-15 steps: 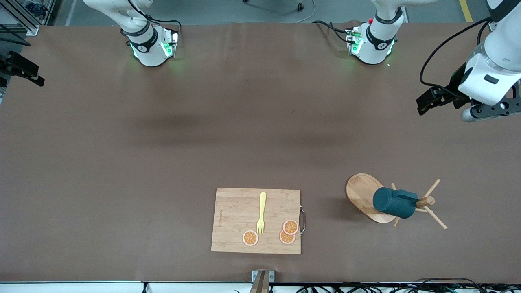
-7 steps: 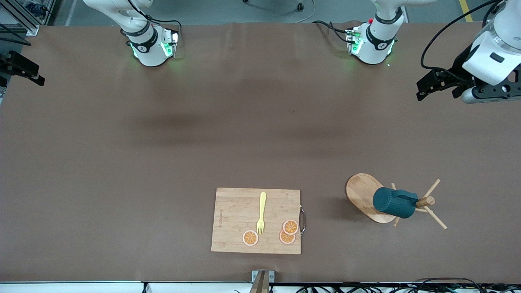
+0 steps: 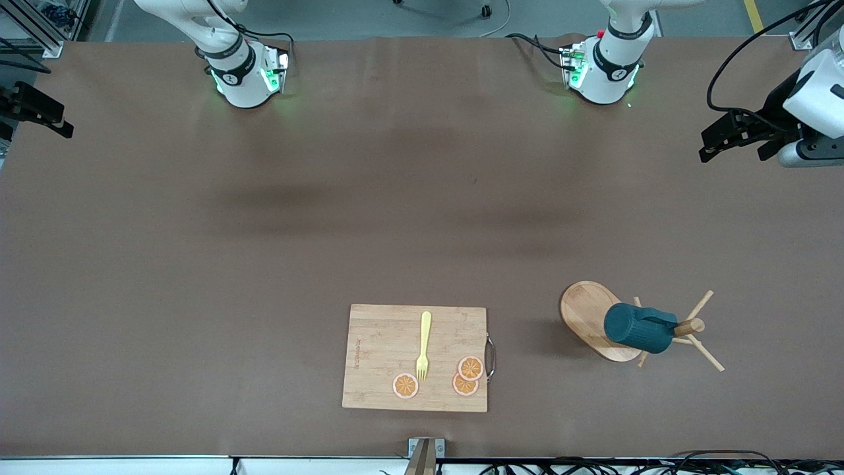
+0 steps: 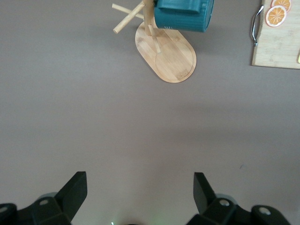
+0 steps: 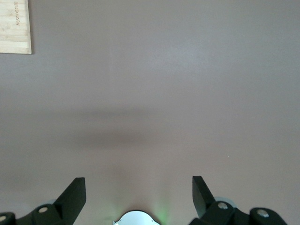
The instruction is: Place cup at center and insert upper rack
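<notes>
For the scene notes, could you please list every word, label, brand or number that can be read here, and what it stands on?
Cutting board: one line of printed text along its edge toward the right arm's end, too small to read in the front view and the right wrist view.
Cup, mug tree, fork: no text visible.

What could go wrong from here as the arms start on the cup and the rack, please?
1. The cup hangs on the rack, which stands upright; pulling it could drag the rack along.
2. The thin pegs stick out beside the cup and could catch the open left gripper, now over bare table.
3. The board with fork sits near the center, crowding the placement spot.
</notes>
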Tool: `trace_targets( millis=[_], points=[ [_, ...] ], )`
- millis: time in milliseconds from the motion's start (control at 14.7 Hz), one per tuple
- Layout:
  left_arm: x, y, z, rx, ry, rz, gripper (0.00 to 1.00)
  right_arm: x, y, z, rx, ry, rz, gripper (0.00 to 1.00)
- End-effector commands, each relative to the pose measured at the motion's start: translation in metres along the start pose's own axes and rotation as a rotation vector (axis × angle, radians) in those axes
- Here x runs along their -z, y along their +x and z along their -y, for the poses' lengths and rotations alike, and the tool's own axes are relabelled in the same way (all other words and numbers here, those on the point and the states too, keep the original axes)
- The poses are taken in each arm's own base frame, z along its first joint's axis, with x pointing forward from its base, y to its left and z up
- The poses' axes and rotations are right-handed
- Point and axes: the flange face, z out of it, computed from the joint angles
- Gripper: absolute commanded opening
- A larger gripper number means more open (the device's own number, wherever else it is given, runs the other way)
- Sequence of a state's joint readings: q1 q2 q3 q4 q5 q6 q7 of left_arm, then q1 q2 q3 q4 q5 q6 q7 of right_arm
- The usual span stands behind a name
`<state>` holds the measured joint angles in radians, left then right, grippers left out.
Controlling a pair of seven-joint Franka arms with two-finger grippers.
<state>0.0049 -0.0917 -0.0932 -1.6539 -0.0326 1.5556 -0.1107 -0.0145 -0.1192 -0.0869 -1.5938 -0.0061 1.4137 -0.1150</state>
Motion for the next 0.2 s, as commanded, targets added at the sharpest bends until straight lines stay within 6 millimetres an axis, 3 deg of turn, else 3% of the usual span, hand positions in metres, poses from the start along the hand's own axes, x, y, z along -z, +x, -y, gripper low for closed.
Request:
trace_targets(
  millis=[0, 136],
  points=[
    [0.0044, -0.0017, -0.0014, -0.017, -0.001, 0.021, 1.00, -0.0006, -0.0076, 0.0011, -0.016, 0.007, 0.006, 1.00],
    [0.0049, -0.0032, -0.0058, -0.026, 0.027, 0.025, 1.00, -0.0006, -0.0076, 0.0011, -0.016, 0.007, 0.006, 1.00]
  ],
)
